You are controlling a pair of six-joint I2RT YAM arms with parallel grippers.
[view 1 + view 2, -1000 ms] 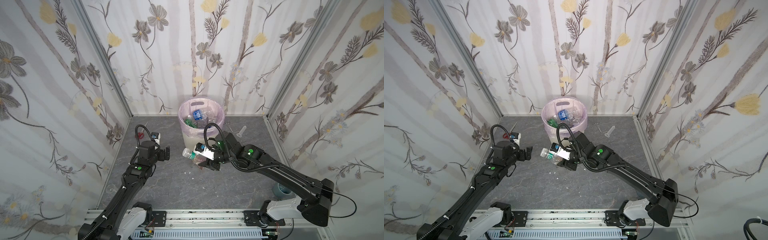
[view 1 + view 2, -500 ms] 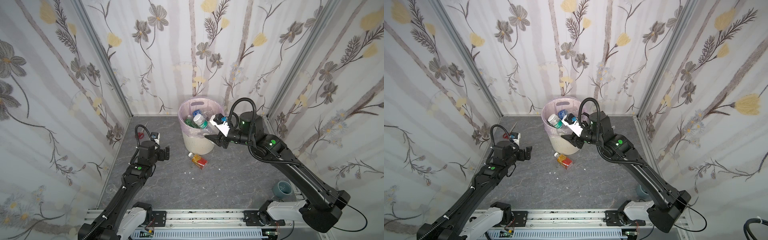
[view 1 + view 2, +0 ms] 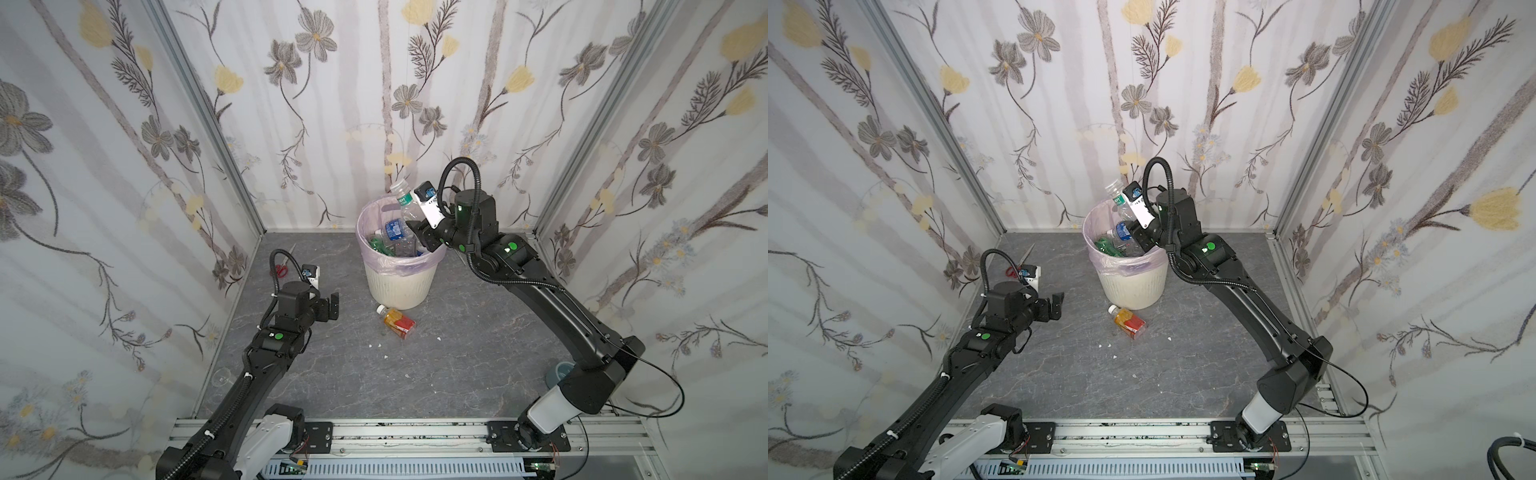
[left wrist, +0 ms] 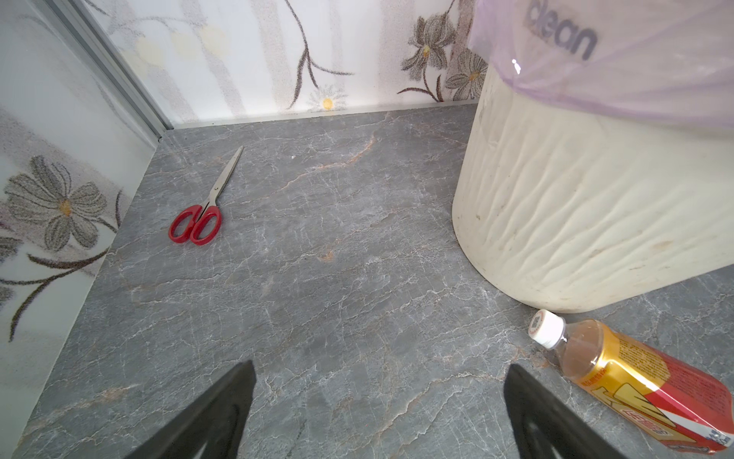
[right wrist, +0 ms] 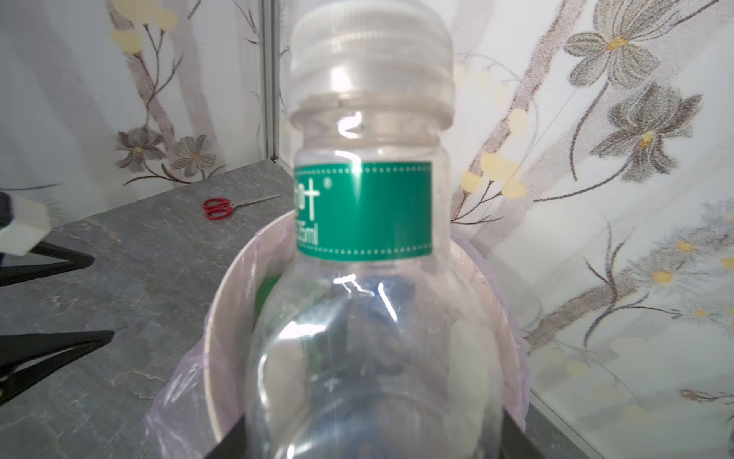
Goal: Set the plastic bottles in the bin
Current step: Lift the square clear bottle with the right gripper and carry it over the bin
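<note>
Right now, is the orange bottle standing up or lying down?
Lying down: the orange bottle rests on its side beside the bin, outside it, white cap on.

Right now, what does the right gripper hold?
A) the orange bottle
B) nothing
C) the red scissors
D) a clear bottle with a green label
D: the right gripper is shut on the clear green-labelled bottle above the bin, while the orange bottle lies outside, beside the bin's base.
</note>
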